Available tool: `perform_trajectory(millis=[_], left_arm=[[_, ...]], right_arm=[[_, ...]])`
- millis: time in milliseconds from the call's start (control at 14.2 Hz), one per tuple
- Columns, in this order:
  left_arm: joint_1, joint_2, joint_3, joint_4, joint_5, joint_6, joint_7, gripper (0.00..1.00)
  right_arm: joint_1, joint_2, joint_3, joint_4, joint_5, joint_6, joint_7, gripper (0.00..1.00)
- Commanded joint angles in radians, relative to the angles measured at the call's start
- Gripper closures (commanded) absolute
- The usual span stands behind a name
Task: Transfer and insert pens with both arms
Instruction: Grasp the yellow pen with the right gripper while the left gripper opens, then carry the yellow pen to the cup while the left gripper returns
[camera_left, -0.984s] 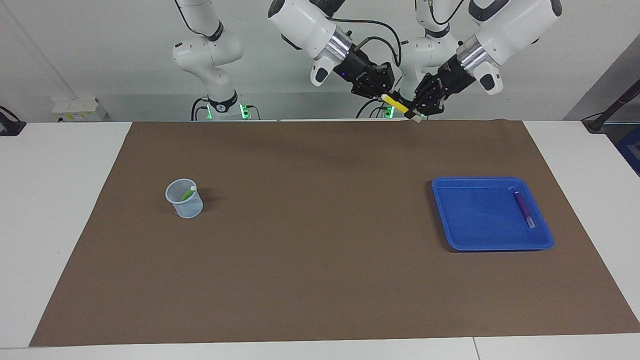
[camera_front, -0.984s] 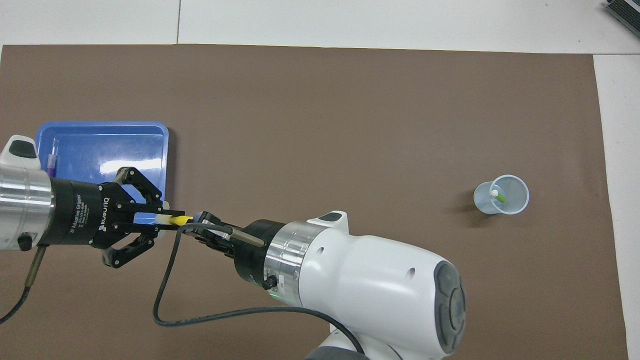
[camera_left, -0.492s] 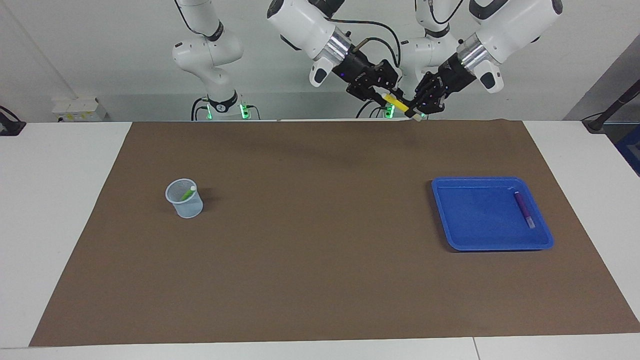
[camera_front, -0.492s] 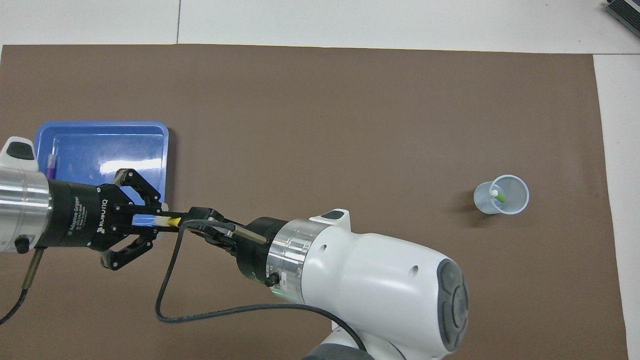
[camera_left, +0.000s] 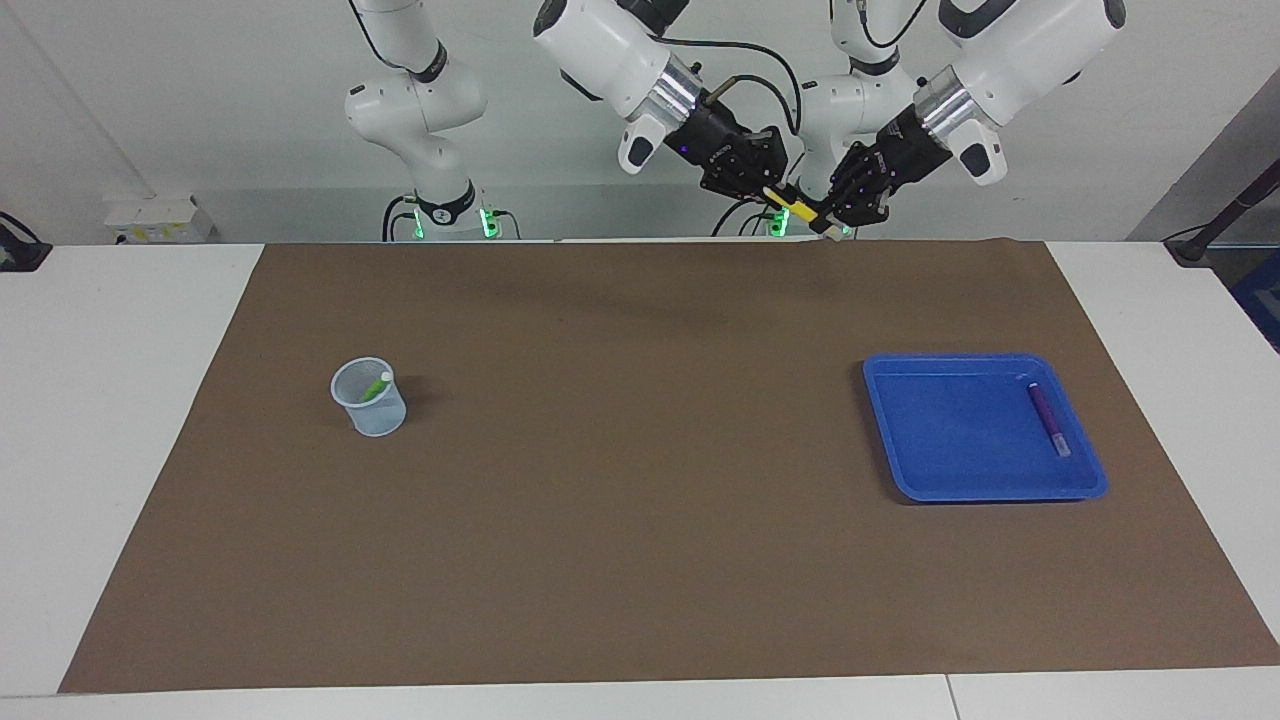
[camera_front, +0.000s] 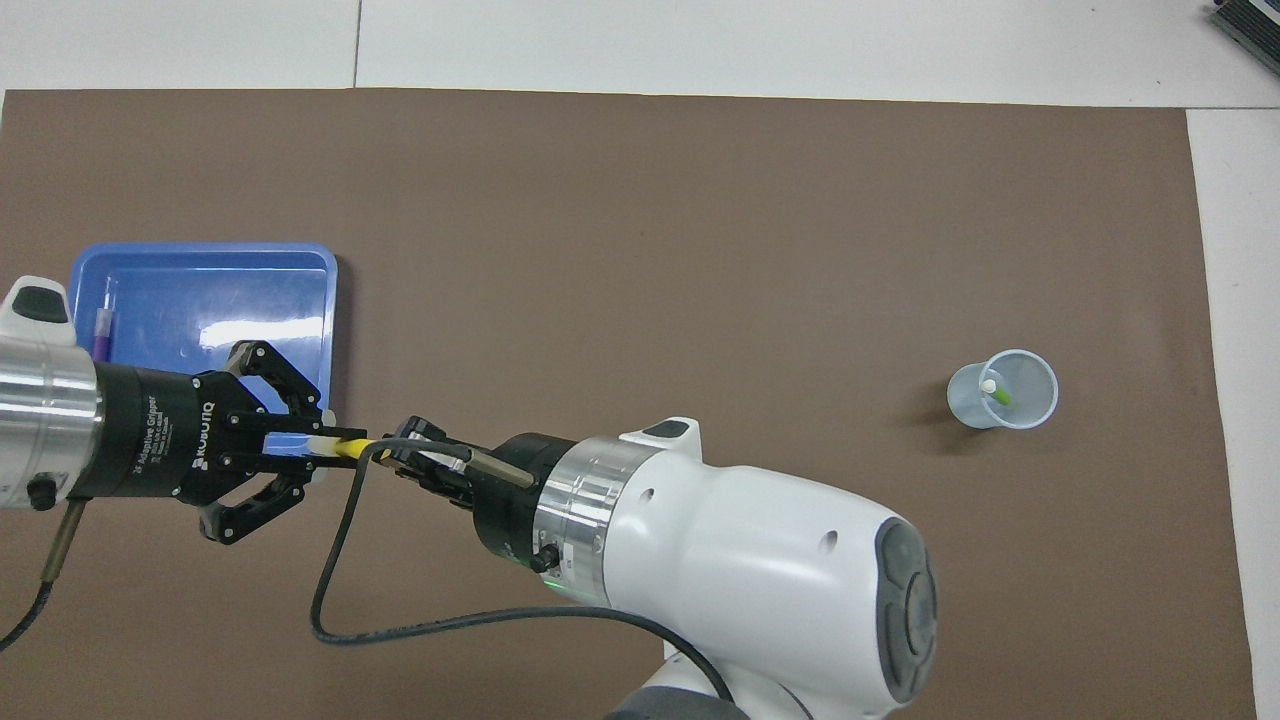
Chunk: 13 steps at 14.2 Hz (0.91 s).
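Both arms are raised and angled toward each other above the robots' edge of the brown mat (camera_left: 640, 560) on the counter. The left gripper (camera_left: 835, 222) and the right gripper (camera_left: 775, 192) each have their jaws pinched on an end of the yellow pen (camera_left: 793, 207), held slanted between them. The purple pen (camera_left: 1047, 418) lies in the blue tray (camera_left: 940, 480); the green pen (camera_left: 376, 387) stands in the cup (camera_left: 372, 415).
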Motion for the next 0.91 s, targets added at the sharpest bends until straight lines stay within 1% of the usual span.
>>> perform_trajectory(millis=[0,281,352,422,492,562,703,844], left_arm=[[0.002,-0.035,0.008,-0.03,-0.016,-0.009,-0.008,1.0],[0.001,-0.037,0.008,-0.035,-0.014,-0.009,0.001,1.0],[0.001,-0.037,0.008,-0.035,-0.014,-0.005,0.002,0.61],[0.001,-0.037,0.008,-0.035,-0.014,0.004,0.002,0.14],[0.002,-0.037,0.008,-0.036,-0.014,0.007,0.002,0.04],[0.002,-0.039,0.009,-0.036,-0.014,0.009,0.002,0.0],[0.004,-0.045,0.009,-0.036,-0.014,0.011,0.004,0.0],[0.015,-0.045,0.014,-0.038,-0.014,0.012,0.059,0.0]], right_arm=[[-0.008,0.002,0.004,-0.008,0.004,0.017,-0.022,1.0],[-0.008,0.002,0.004,-0.008,0.004,0.017,-0.02,1.0],[-0.008,0.002,0.004,-0.008,0.004,0.017,-0.02,1.0],[-0.008,0.002,0.004,-0.008,0.004,0.017,-0.02,1.0],[-0.008,0.002,0.006,-0.008,0.004,0.017,-0.02,1.0],[-0.008,0.002,0.004,-0.008,0.004,0.014,-0.023,1.0],[-0.027,-0.004,0.003,-0.023,0.003,-0.018,-0.075,1.0],[-0.063,-0.016,0.0,-0.034,-0.002,-0.12,-0.168,1.0]])
